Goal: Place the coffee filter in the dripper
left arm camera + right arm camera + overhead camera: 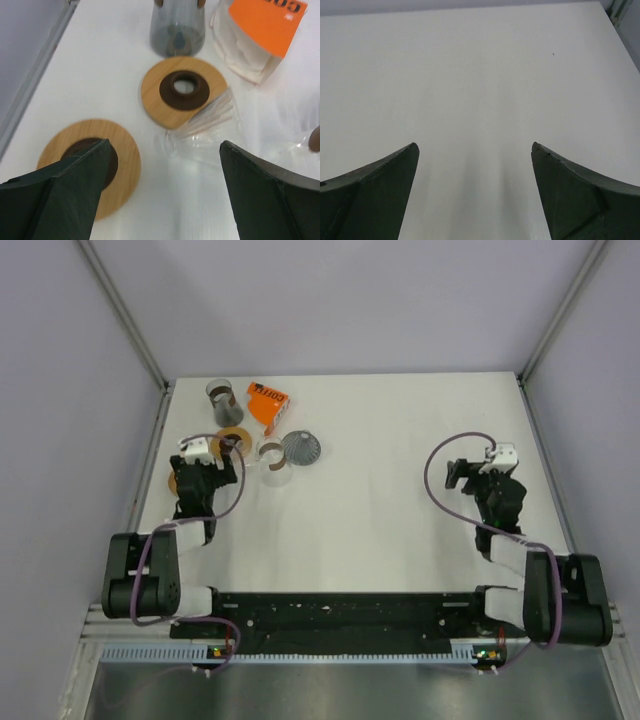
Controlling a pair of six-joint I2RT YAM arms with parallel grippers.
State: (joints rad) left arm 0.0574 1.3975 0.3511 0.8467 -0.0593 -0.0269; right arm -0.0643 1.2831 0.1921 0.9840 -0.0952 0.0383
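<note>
A clear packet of white coffee filters [268,402] with an orange label lies at the back left of the table, also in the left wrist view as the filter packet [250,45]. A grey funnel-shaped dripper [301,448] stands to its right. A clear glass cone [205,127] lies on its side just ahead of my left gripper [165,145], which is open and empty. In the top view the left gripper [212,465] sits among these things. Far right, my right gripper [462,475] hovers over bare table, and the right gripper [474,146] is open with nothing between its fingers.
Two wooden rings with brown centres lie on the table: one ring [182,90] ahead of the left gripper, the other ring [92,160] partly under its left finger. A grey glass cup [177,30] stands behind them. The table's left rail [150,470] runs close by.
</note>
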